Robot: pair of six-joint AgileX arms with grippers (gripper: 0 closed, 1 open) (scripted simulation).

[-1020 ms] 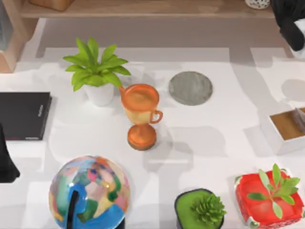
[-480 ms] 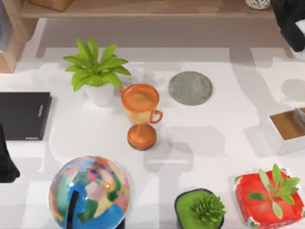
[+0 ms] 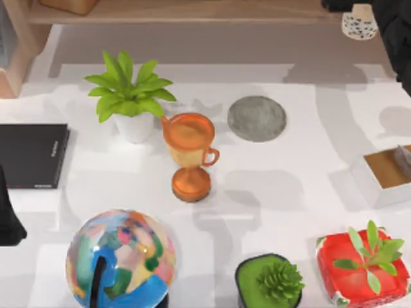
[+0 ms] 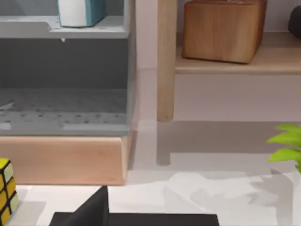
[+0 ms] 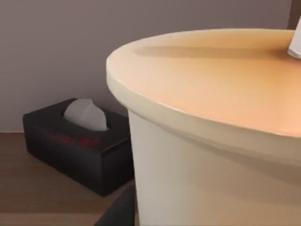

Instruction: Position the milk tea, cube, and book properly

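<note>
two arms share this tabletop (image 3: 289, 212), and the right arm (image 3: 392, 25) is the one at work, reaching over the wooden shelf (image 3: 192, 11) along the far edge, at its right end. the milk tea (image 3: 358, 22) sits there at the arm's tip, its pale speckled cup showing beside the dark arm in the top view. the right wrist view has the milk tea (image 5: 211, 141) pressed close to the camera, with its broad beige lid and a bit of white straw (image 5: 295, 44); a black tissue box (image 5: 77, 141) rests on the wooden shelf behind it. whether the right pincer's fingers are closed on the cup i cannot tell.

the left arm (image 3: 9, 218) stays parked at the left edge of the tabletop, just near of the thin black book (image 3: 32, 155). its wrist view shows the cube (image 4: 6, 190), yellow-faced, on the tabletop in front of a grey cabinet, and the book (image 4: 75, 12) with its teal cover standing on the cabinet's upper ledge. the left pincer's opening cannot be told.

an orange goblet (image 3: 189, 157) stands mid-table beside a grey round mat (image 3: 257, 119) and a potted plant (image 3: 131, 96). a globe (image 3: 121, 256) sits by the near edge.
</note>
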